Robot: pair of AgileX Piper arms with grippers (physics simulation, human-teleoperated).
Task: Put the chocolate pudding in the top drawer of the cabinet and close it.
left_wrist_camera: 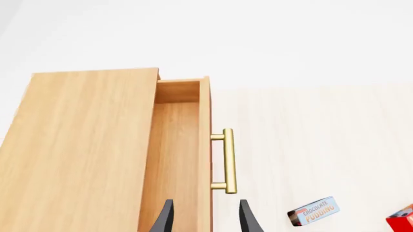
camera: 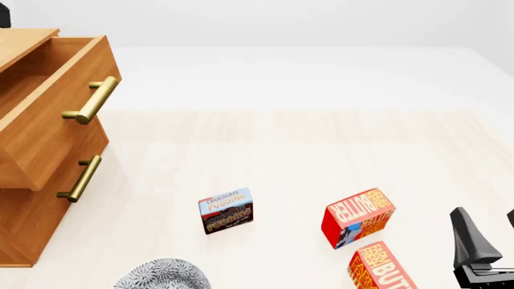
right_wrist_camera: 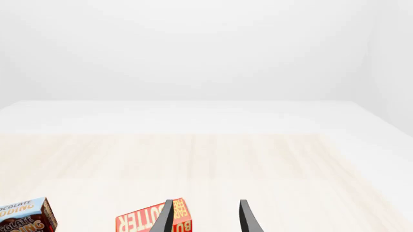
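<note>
Flat on the pale wooden table (camera: 281,150) lies the small chocolate pudding box with light blue top and dark brown bottom (camera: 226,211), well apart from the honey-brown wooden cabinet (camera: 24,229) whose top drawer with a brass bar handle (camera: 48,114) stands pulled open. Two red butter boxes (camera: 358,223) sit to the pudding's right. The left gripper (left_wrist_camera: 205,215) hovers open near the drawer handle, gripping nothing; the right gripper (right_wrist_camera: 205,215) is likewise open and empty to the right of the butter boxes.

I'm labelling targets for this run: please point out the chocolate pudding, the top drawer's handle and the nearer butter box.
chocolate pudding (camera: 226,211): front view, middle of its lettered face.
top drawer handle (camera: 92,100): front view, middle of the brass bar.
nearer butter box (camera: 382,269): front view, its red lettered top.
</note>
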